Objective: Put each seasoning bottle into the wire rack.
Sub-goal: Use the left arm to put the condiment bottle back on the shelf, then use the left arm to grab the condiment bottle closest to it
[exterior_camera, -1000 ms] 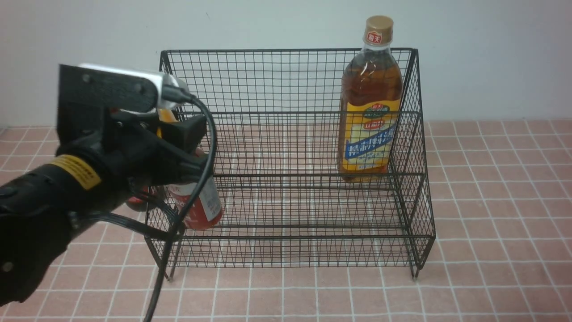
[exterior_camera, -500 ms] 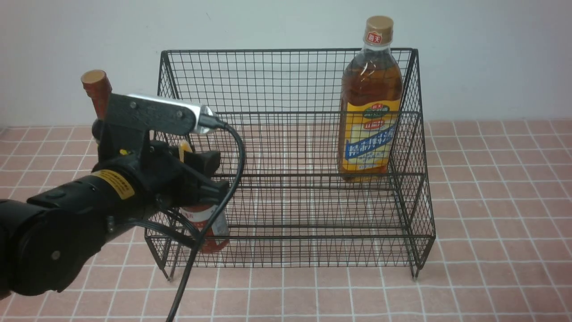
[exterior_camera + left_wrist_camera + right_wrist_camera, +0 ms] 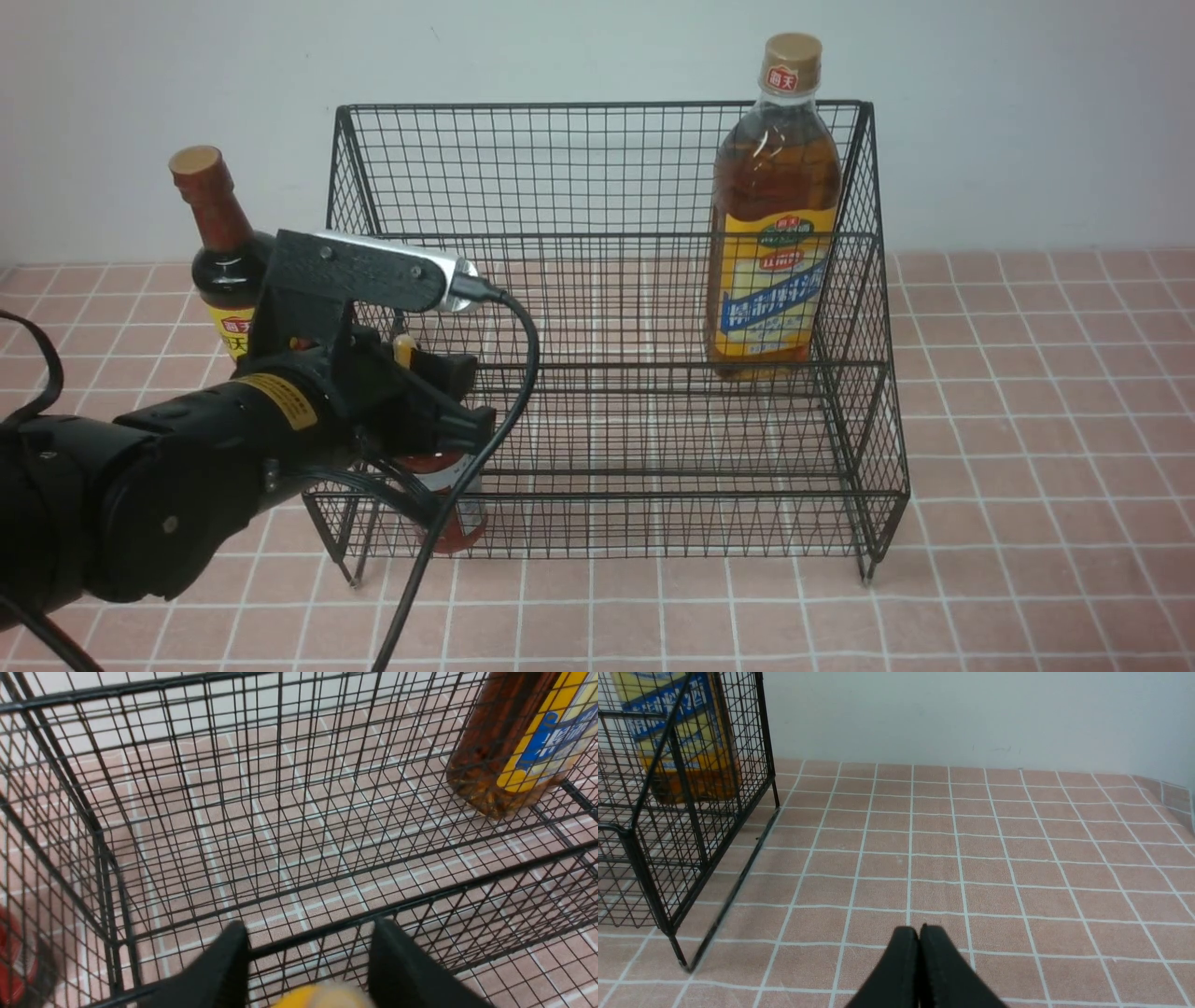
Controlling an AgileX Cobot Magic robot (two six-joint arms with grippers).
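Note:
My left gripper (image 3: 437, 403) is opening around the small red-sauce bottle (image 3: 455, 509), low in the left end of the front tier of the black wire rack (image 3: 597, 105). The bottle's base is near the tier floor; I cannot tell if it rests there. Its yellow nozzle cap (image 3: 403, 349) sticks up above the fingers and shows blurred between them in the left wrist view (image 3: 322, 997). The tall amber bottle (image 3: 773, 215) stands at the right of the rear tier. The dark soy-sauce bottle (image 3: 220, 252) stands on the table left of the rack. My right gripper (image 3: 919, 933) is shut and empty.
The rack (image 3: 140, 688) stands on short feet on a pink tiled table, close to a pale back wall. My right gripper hovers over the tiles to the right of the rack (image 3: 691, 812), where the amber bottle (image 3: 677, 742) shows through the mesh.
My left arm has come down and slightly right, lowering the red-sauce bottle into the rack's front tier. The soy-sauce bottle, hidden behind the arm before, now shows.

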